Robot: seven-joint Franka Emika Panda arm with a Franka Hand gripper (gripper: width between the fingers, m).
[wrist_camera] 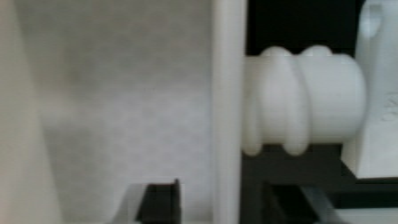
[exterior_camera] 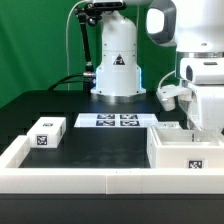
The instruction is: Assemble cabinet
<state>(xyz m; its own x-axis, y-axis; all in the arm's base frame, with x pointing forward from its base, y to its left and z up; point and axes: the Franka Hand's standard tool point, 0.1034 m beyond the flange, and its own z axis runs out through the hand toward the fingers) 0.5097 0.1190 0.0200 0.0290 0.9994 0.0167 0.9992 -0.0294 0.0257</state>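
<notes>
At the exterior view's right, near the front of the tabletop (exterior_camera: pixel 100 150), the cabinet body (exterior_camera: pixel 185 150) stands as a white box with a square tag on its near face. The claw (exterior_camera: pixel 202 118) hangs directly over it with its tips hidden behind the box's top edge. The jaws are partly open, but I cannot tell whether they grip anything. A small block (exterior_camera: pixel 45 133) with its own tag lies well apart on the exterior view's left. The marker board (exterior_camera: pixel 115 121) lies flat further back, between the two.

The parts look like smooth, rigid plastic or painted board: light, stiff and hard to break, but slick, so a pinch on a bare face could slide. The body seems too wide to span. A thin wall or panel edge, taken squarely, looks like the best hold. The block looks narrow enough to grip across its sides.

The wrist view shows what the exterior view hides: the hollow inside of the open white box (wrist_camera: pixel 125 100), close to the camera, and a round ribbed knob (wrist_camera: pixel 302 100) against its edge. Whether the knob is joined to it or only touching, I cannot tell. A dark stub (wrist_camera: pixel 164 198) may be one fingertip. Only the exterior view shows the overall layout.
</notes>
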